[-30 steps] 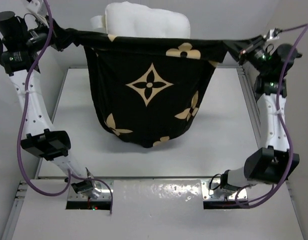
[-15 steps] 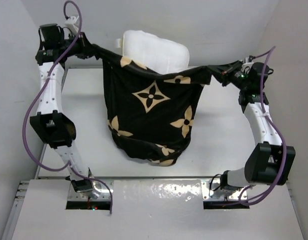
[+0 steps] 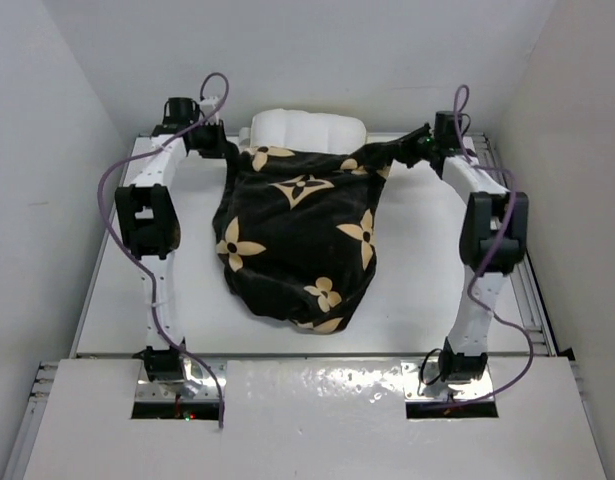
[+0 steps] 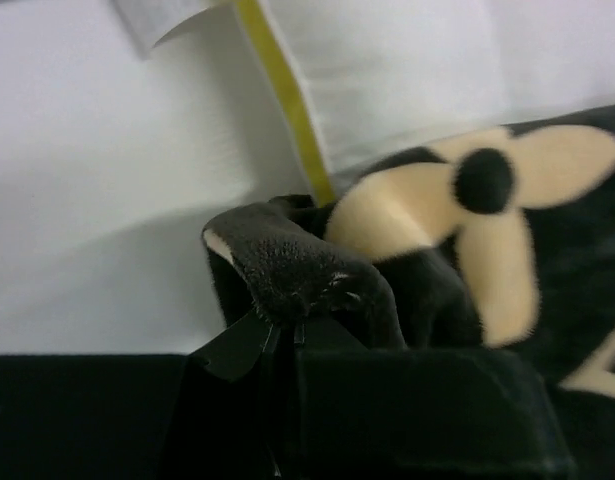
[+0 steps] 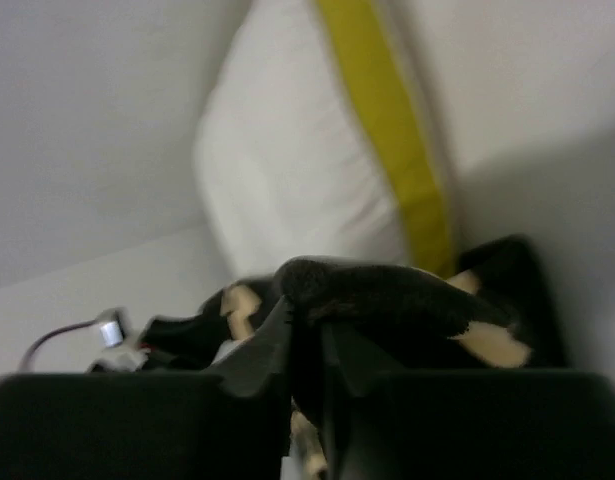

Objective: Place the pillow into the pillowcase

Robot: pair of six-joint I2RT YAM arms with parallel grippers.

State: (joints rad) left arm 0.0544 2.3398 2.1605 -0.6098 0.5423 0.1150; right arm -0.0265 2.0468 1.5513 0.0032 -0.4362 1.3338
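Pillowcase centre frame, being lowered onto table; pillow pokes out its top edge. Left gripper pinches pillowcase's upper-left corner, right gripper pinches its upper-right corner.

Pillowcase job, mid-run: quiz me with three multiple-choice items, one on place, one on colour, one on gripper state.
1. Where does the pillow show beyond the pillowcase? A) its far end B) its near end C) nowhere
2. The pillow's side band is: A) red B) yellow C) blue
3. The left gripper and right gripper are: A) both open B) only left shut C) both shut on the pillowcase

1 A: white bulge past the case's far rim. 2 B: both wrist views show yellow. 3 C: each pinches a fold of black fabric.
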